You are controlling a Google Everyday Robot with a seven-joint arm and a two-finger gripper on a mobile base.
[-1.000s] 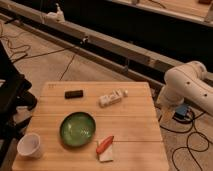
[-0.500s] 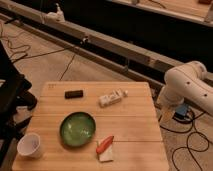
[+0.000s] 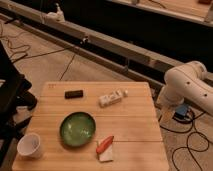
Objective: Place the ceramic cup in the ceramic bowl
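The white ceramic cup (image 3: pixel 30 145) stands upright at the front left corner of the wooden table (image 3: pixel 135 125). The glossy green ceramic bowl (image 3: pixel 78 128) sits to its right, near the table's front middle, apart from the cup and empty. A white arm segment (image 3: pixel 187 85) shows, off the table's right edge. My gripper is in view there.
A small black block (image 3: pixel 74 93) lies at the back left of the table. A white bottle lies at the back middle. A red-orange item on a white piece (image 3: pixel 105 147) lies by the front edge. Cables (image 3: pixel 192 145) run over the floor at the right.
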